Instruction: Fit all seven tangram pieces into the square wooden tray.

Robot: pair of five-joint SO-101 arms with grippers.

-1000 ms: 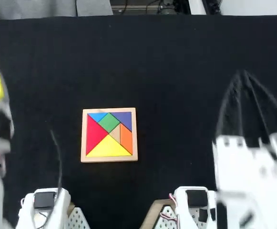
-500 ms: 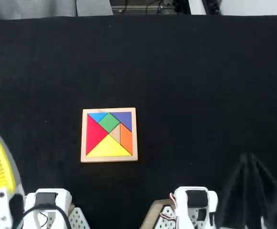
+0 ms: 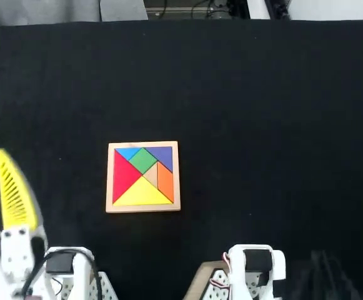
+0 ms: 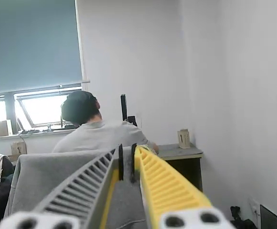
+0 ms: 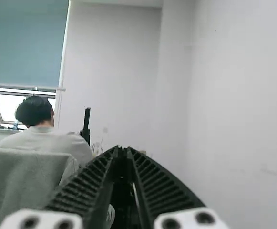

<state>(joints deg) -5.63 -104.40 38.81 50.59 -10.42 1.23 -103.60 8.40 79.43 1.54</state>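
I see the square wooden tray (image 3: 177, 178) lying flat on the black-covered bench (image 3: 262, 125), a little left of centre and well clear of both arms. All seven pieces sit inside it and fill the square. A blue triangle (image 3: 126, 152), a green square (image 3: 143, 160) and a purple piece (image 3: 163, 155) run along the far side. Nearer me there is a red triangle (image 3: 124, 176) on the left and a yellow triangle (image 3: 143, 195) along the near edge. An orange piece (image 3: 165, 180) is on the right, and a small tan triangle (image 3: 150, 175) sits in the middle.

My left gripper (image 4: 127, 153) is raised toward the room wall (image 4: 214, 71). Its grey and yellow fingers (image 4: 162, 183) are drawn together with only a sliver between the tips, and they hold nothing. From above, its yellow finger shows at the bench's left edge, beside the left arm base (image 3: 62, 265).

My right gripper (image 5: 124, 151) also points up at the wall, its black fingers (image 5: 155, 186) pressed closed and empty.
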